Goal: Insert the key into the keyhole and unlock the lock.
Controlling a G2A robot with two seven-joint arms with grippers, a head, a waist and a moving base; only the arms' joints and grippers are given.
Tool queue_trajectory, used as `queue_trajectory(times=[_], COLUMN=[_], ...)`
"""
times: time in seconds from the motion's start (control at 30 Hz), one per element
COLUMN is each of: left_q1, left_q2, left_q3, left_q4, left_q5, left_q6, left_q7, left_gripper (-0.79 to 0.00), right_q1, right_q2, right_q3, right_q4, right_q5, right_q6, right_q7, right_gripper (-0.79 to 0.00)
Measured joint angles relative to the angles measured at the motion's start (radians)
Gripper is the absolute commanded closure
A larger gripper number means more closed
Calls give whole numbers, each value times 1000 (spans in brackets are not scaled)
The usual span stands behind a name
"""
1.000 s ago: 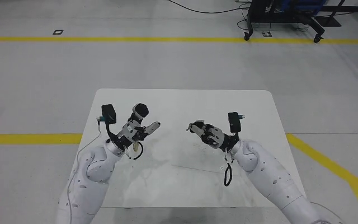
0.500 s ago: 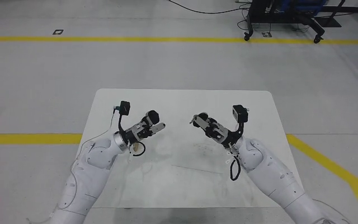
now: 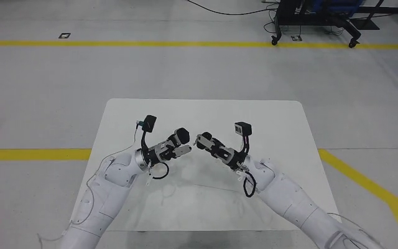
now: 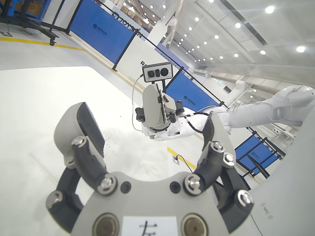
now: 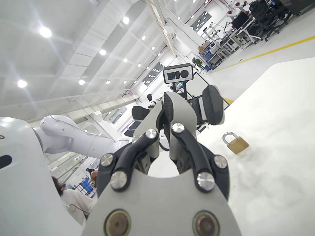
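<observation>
The padlock (image 5: 235,143) lies on the white table (image 5: 283,114): brass body, silver shackle. The shackle reads as seated in the body, though I cannot confirm this. Nothing touches the padlock. It rests near my left gripper (image 3: 185,142) and apart from it, beside a patch of grey scuff marks (image 5: 256,175). The left gripper is held above the middle of the table with its fingers (image 4: 89,128) spread wide, the black ribbed pads facing each other across the gap. My right gripper (image 5: 166,104) is held opposite, tip to tip with the left one and just beside it. Its two fingers are pressed together at the tips. Whether anything is clamped between those pads I cannot tell: the contact line is seen edge-on from the left wrist and is too dark from the right wrist. In both wrist views the closed right tips line up with the gap between the spread left fingers. Whether they stand inside that gap or just short of it I cannot tell. In the top view a narrow space separates the two grippers. Each wrist carries a small camera (image 4: 157,72) on a post above its gripper. Beyond the table, a yellow floor line (image 3: 186,43) crosses the grey floor.
</observation>
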Motion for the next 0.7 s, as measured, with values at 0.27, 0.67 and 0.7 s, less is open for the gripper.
queue_trajectory(times=[0.27, 0.67, 0.7], left_q1=[-16, -28, -29], left_q2=[-1, 1, 1], left_q3=[25, 44, 45], left_q4=[17, 28, 28], left_q5=[-3, 4, 6], left_q6=[-13, -12, -11], left_q7=[4, 14, 16], left_gripper=[-529, -265, -240], right_q1=[23, 13, 11], right_q2=[-31, -57, -58], right_q3=[8, 57, 62], right_q4=[66, 86, 86], right_q5=[18, -26, -30], right_q6=[0, 0, 0], right_q7=[40, 66, 67], right_gripper=[0, 0, 0])
